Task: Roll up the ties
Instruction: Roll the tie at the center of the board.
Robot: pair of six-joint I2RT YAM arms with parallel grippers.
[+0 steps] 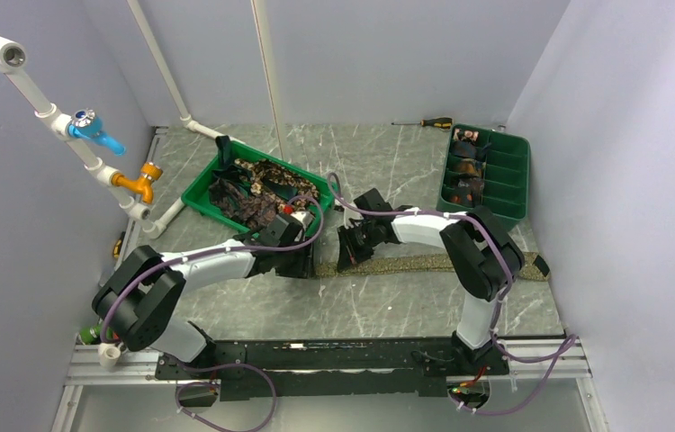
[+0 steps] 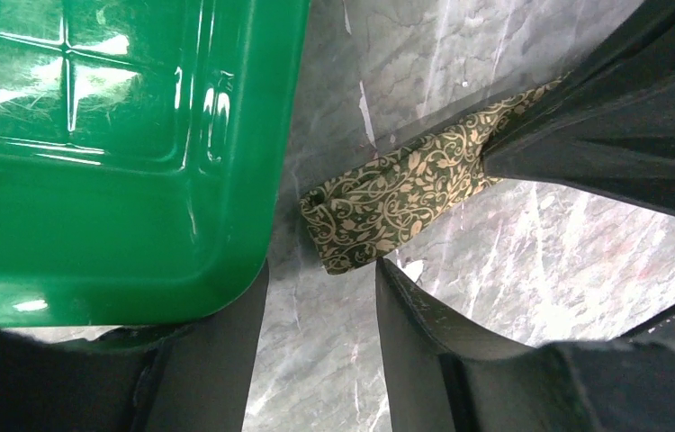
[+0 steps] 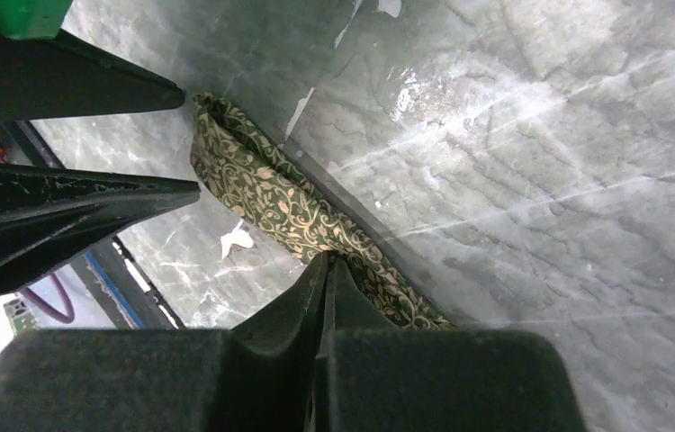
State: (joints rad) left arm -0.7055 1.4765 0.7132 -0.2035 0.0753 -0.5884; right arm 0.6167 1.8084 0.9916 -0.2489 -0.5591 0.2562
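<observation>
An olive-tan tie (image 1: pixel 442 263) with a vine pattern lies as a long strip across the table. Its folded left end (image 2: pixel 388 202) sits just ahead of my left gripper (image 2: pixel 320 268), which is open with the end at its fingertips, not held. My right gripper (image 3: pixel 327 261) is shut on the same tie (image 3: pixel 262 189) a little way in from that end. In the top view the left gripper (image 1: pixel 302 261) and the right gripper (image 1: pixel 349 252) face each other closely over the tie's left end. Small coiled ties (image 1: pixel 467 166) sit in the compartment tray.
A green tray (image 1: pixel 197 191) holding a heap of loose ties (image 1: pixel 257 189) stands just behind the left gripper; its corner (image 2: pixel 118 162) fills the left wrist view. A green compartment tray (image 1: pixel 507 171) is at the back right. A screwdriver (image 1: pixel 424 122) lies by the back wall.
</observation>
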